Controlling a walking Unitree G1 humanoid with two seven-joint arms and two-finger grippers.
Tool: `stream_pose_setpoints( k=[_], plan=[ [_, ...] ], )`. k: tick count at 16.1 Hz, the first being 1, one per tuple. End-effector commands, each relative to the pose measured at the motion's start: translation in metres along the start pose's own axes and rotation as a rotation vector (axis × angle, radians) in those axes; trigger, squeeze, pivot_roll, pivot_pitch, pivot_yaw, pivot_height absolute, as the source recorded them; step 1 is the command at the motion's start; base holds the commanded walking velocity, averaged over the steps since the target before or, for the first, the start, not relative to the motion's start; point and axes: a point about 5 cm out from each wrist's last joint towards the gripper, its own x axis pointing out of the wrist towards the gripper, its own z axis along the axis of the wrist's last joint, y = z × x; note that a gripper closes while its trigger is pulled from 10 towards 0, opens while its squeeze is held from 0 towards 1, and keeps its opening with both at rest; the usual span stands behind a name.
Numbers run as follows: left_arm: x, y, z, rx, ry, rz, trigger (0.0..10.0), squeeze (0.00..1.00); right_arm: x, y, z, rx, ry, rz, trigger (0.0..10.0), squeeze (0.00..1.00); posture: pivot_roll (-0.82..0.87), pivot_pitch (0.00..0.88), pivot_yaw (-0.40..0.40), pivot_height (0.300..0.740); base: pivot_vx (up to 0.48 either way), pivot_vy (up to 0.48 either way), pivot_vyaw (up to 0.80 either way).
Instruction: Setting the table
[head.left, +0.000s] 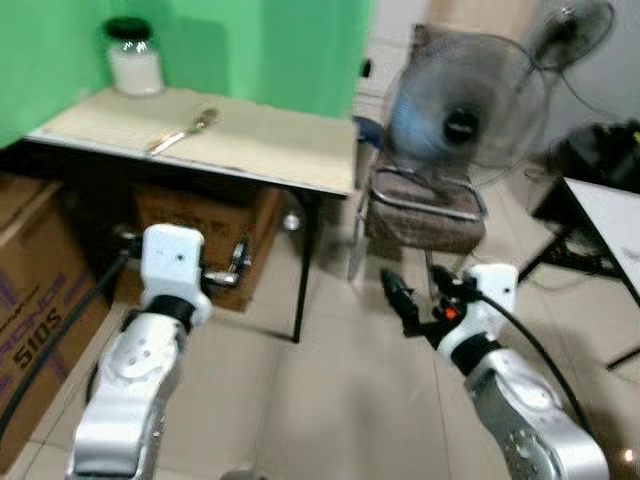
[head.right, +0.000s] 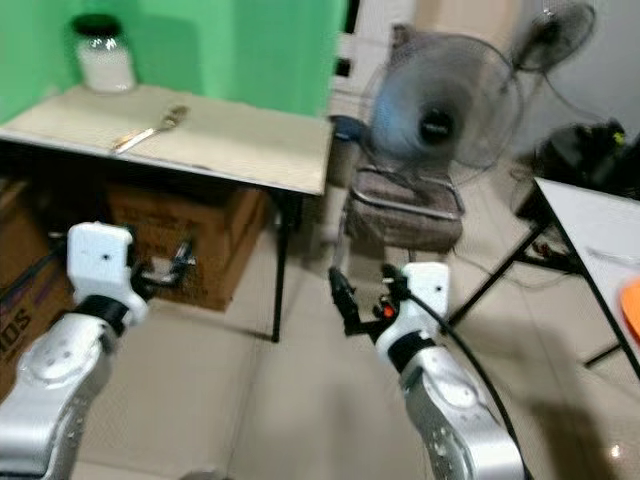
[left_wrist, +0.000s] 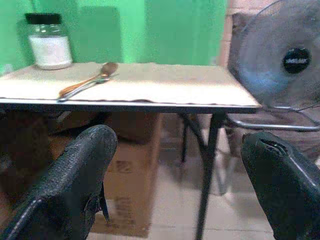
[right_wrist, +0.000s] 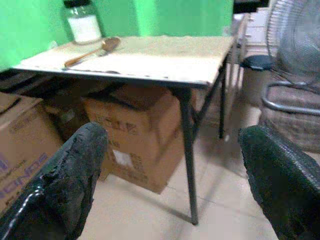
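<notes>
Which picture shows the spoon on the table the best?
The left wrist view: the spoon lies large and sharp on the table, beside the jar. The right wrist view shows it smaller, farther off. In both eye views it is small and blurry, seen from above.

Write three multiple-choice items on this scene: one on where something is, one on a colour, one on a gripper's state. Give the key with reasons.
1. Where does the spoon lie?
A. on the floor
B. on the table, near the jar
C. on the chair

2. What colour is the backdrop behind the table?
A. green
B. red
C. white

3. How is the left gripper?
A. shut on the spoon
B. shut on the jar
C. open, holding nothing

Key: 1 B, the spoon rests on the tabletop beside the jar. 2 A, the backdrop is bright green. 3 C, its fingers stand wide apart with nothing between them.
</notes>
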Motion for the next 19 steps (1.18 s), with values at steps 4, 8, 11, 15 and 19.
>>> stream_pose_setpoints(
  k=[4, 8, 11, 15, 19],
  plan=[
    [0.0011, -0.0074, 0.0060, -0.013, -0.028, -0.041, 10.0, 0.00, -0.0009, -0.0088, 0.0013, -0.018, -0.001, -0.031, 10.0, 1.00, 0.08, 0.000, -0.092, 0.740, 0.290, 0.000, 0.00],
    [-0.0003, -0.0042, 0.0060, -0.007, -0.028, -0.035, 10.0, 0.00, -0.0008, -0.0106, 0.0003, -0.015, -0.001, -0.038, 10.0, 1.00, 0.09, 0.000, -0.097, 0.740, 0.306, 0.000, 0.00],
    [-0.0015, -0.0038, 0.0057, -0.005, -0.027, -0.037, 10.0, 0.00, 0.0002, -0.0072, -0.0013, -0.027, 0.007, -0.009, 10.0, 1.00, 0.09, 0.000, -0.098, 0.740, 0.306, 0.000, 0.00],
    [-0.0022, -0.0028, 0.0060, -0.003, -0.028, -0.044, 10.0, 0.00, 0.0017, -0.0050, -0.0020, -0.032, 0.007, 0.003, 10.0, 1.00, 0.10, 0.000, -0.099, 0.740, 0.310, 0.000, 0.71],
    [-0.0009, -0.0025, 0.0073, 0.010, -0.032, -0.060, 10.0, 0.00, 0.0026, -0.0062, -0.0028, -0.030, 0.002, -0.002, 10.0, 1.00, 0.10, 0.000, -0.096, 0.740, 0.310, 0.000, 0.00]
  ],
)
